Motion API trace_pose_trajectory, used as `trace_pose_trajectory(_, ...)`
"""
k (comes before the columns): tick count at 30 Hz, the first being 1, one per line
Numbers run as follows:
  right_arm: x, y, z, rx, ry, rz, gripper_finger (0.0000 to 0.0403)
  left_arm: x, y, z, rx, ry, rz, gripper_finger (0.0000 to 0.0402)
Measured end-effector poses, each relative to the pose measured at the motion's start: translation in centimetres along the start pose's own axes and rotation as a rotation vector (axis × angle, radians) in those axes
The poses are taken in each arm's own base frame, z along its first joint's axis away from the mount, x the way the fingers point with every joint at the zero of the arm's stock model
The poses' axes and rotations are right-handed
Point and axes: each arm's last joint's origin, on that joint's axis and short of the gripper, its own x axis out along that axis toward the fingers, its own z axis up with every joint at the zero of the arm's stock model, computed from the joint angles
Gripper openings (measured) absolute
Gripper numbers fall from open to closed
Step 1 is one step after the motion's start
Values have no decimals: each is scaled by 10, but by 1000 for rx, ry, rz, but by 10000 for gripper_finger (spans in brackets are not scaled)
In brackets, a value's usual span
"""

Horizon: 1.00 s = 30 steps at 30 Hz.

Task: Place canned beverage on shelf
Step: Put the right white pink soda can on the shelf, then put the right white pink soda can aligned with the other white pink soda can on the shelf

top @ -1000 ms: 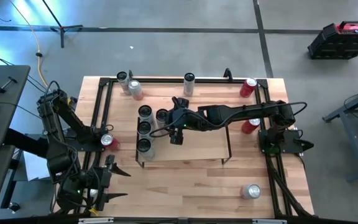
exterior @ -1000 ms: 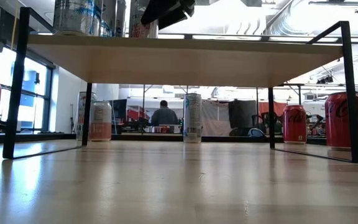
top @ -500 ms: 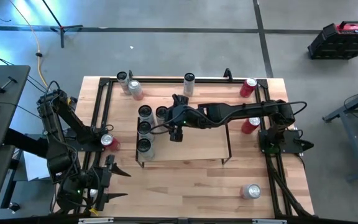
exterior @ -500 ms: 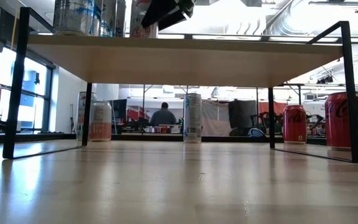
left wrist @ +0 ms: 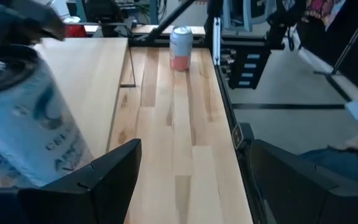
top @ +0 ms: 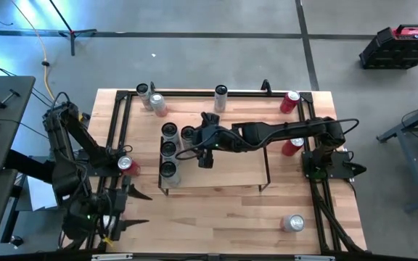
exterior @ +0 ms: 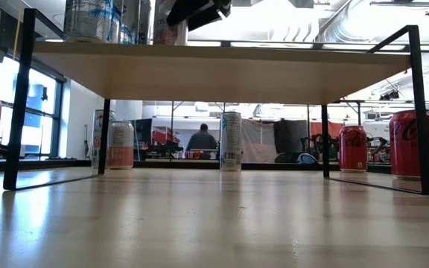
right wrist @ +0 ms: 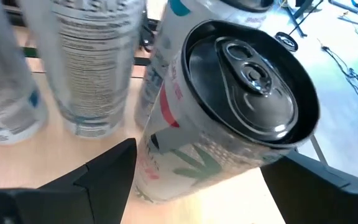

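Note:
The shelf point(top: 231, 170) stands mid-table; from the low view I see its underside point(exterior: 222, 71). My right gripper point(top: 193, 136) reaches from the table's right over the shelf's left part and is shut on a silver can with red and green print point(right wrist: 229, 124). Three silver cans point(top: 168, 148) stand in a row on the shelf's left end, beside the held can. My left gripper point(top: 147, 212) is open and empty near the table's near left corner; its wrist view point(left wrist: 194, 149) shows a white-and-blue can point(left wrist: 17, 118) close by. My right gripper pinches the can's side wall point(right wrist: 157, 168) between its two fingers, below the rim. The fingers come slanting down from the table's right side. The can stands upright between the fingers. Whether its base touches the shelf board, I cannot tell.
Loose cans stand on the table: two at the far left point(top: 151, 98), one at the far middle point(top: 220, 98), red ones at the far right point(top: 289, 101) and right point(top: 292, 147), one near right point(top: 292, 222), one red by the left arm point(top: 125, 165). A person sits beyond the table point(exterior: 202, 139).
My right gripper has hardly moved over the shelf, still shut on the can.

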Motion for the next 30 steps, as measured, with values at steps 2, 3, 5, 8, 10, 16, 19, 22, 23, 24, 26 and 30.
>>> trace_pose_trajectory(2,-4,2,2,-1,-9,1,314,-3,4,4,-20,-9,-2,291)
trace_pose_trajectory(3,-7,2,3,-3,-12,-5,314,-4,6,5,-23,-13,-3,291)
trace_pose_trajectory(5,-14,1,8,6,-30,-15,314,-5,9,9,-14,-25,-5,291)
trace_pose_trajectory(8,-28,-1,17,28,-58,-21,314,-6,9,12,11,-42,-17,291)
trace_pose_trajectory(10,-36,-1,22,27,-65,-16,314,-7,8,14,29,-54,-28,291)
trace_pose_trajectory(16,-54,-4,36,31,-93,-10,314,-7,7,16,37,-66,-38,291)
trace_pose_trajectory(19,-64,-8,43,33,-104,-10,314,-7,7,16,39,-66,-38,291)
trace_pose_trajectory(22,-77,-12,51,37,-118,-9,314,-8,6,18,52,-80,-47,291)
trace_pose_trajectory(23,-81,-14,53,36,-118,-8,314,-9,6,21,58,-82,-50,291)
trace_pose_trajectory(24,-86,-17,55,36,-117,-9,314,-11,6,24,62,-90,-54,291)
trace_pose_trajectory(26,-95,-26,59,43,-115,-16,314,-15,6,32,76,-112,-51,291)
trace_pose_trajectory(30,-100,-56,50,75,-7,-69,314,-20,6,48,100,-177,-32,291)
